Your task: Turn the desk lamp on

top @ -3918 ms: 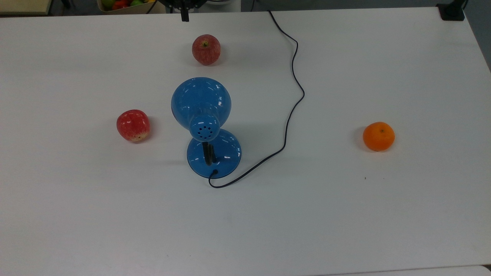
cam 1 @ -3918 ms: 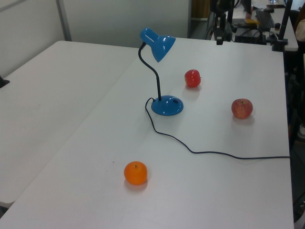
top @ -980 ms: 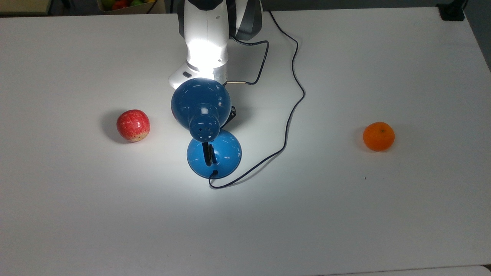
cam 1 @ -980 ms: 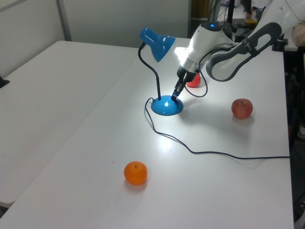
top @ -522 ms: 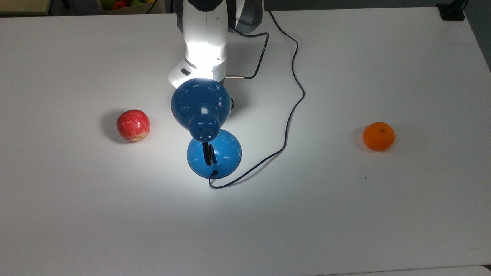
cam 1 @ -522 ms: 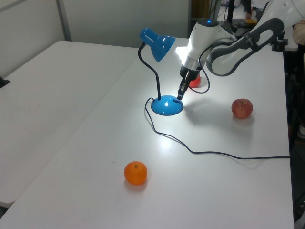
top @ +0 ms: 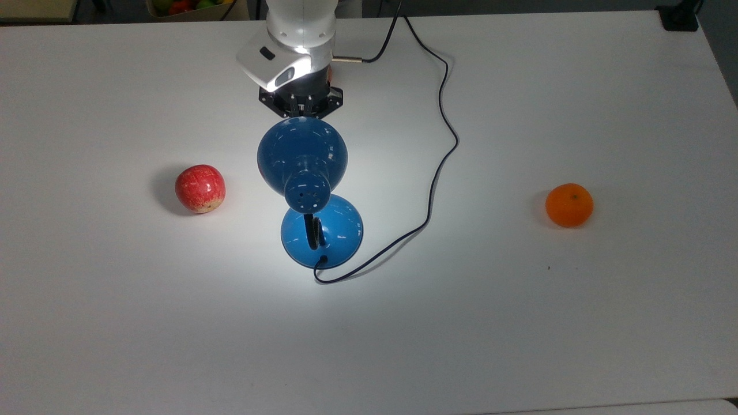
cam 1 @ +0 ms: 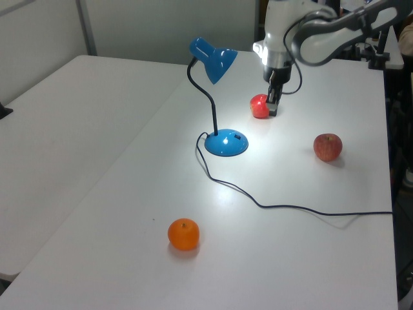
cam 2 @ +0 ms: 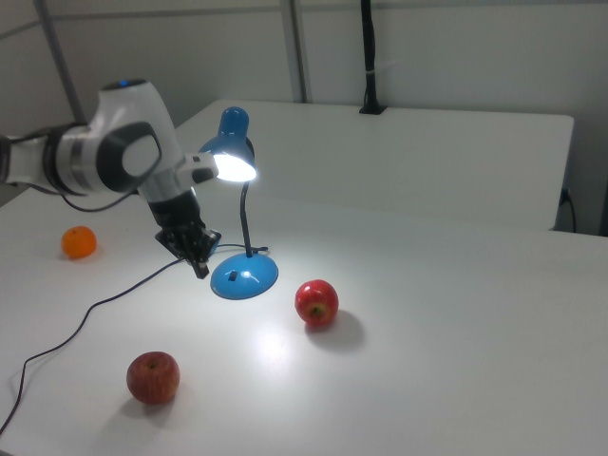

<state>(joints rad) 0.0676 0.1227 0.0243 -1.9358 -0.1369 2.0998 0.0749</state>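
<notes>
The blue desk lamp [top: 302,155] stands mid-table with its bulb lit. Its shade [cam 2: 235,167] glows and throws a bright patch on the table around its round base [cam 1: 226,143]. Its black cord [top: 441,150] winds toward the far edge in the top view. My gripper [cam 1: 272,107] hangs shut and empty above the table, off the base toward the arm's side. In the top view the gripper [top: 301,107] sits just above the shade. In the right view the gripper [cam 2: 200,267] is to the left of the base.
A red apple [top: 200,188] lies at the top view's left of the lamp, and an orange [top: 569,204] at the top view's far right. A second apple [cam 1: 328,146] lies on the arm's side. The lamp cord [cam 1: 290,208] crosses the table.
The lamp went from unlit to lit with my fingertips on its base. Over the last second the gripper has lifted off the base and drawn back toward the arm's side.
</notes>
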